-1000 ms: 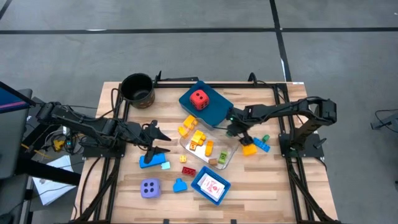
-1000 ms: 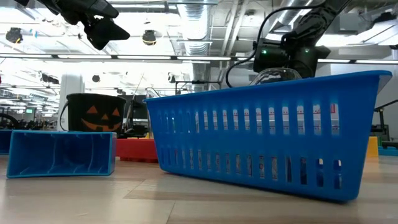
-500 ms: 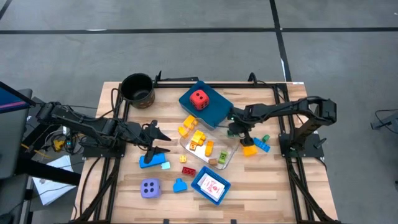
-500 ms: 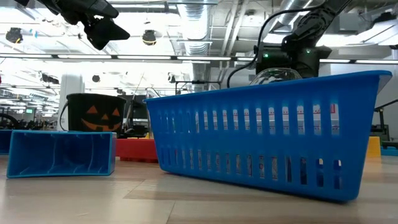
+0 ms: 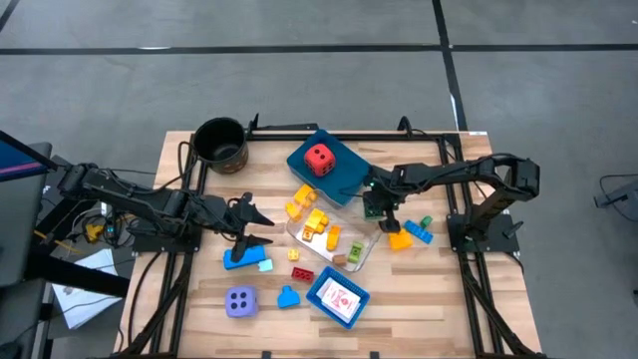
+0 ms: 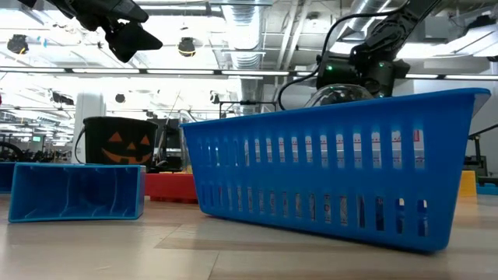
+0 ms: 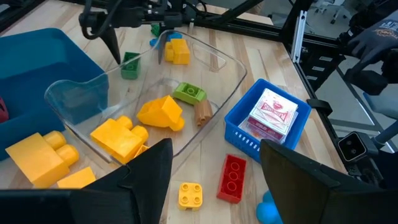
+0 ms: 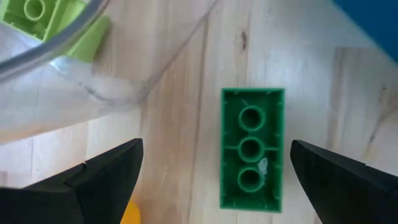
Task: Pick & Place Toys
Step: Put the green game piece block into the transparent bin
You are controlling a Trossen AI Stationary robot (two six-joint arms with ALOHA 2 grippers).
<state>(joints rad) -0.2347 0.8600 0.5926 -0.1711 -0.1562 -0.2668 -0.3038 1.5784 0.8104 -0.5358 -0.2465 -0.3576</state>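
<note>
A green three-stud brick [image 8: 252, 149] lies flat on the wood just outside the clear tray [image 5: 351, 251], which holds yellow and green bricks. My right gripper [image 8: 216, 146] points down over the brick, open, one finger on each side and apart from it; the left wrist view shows the gripper [image 7: 138, 46] above the brick [image 7: 130, 65]. My left gripper [image 5: 251, 221] hangs open above the table's left half, holding nothing. A red die [image 5: 318, 158] sits on a blue tray [image 5: 344, 178]. A lavender die [image 5: 239, 301] and a blue basket with a card pack [image 5: 339, 297] stand near the front edge.
A dark round pot [image 5: 220, 143] stands at the far left. Blue bricks [image 5: 244, 259], a red brick [image 5: 302, 273] and a small yellow one [image 5: 295, 255] lie between the arms. An orange brick [image 5: 399, 239] and a blue one [image 5: 419, 234] lie right of the clear tray.
My right gripper has rolled about its own pointing line above the green brick, staying over the same spot with its fingers equally wide. The brick has not moved.
</note>
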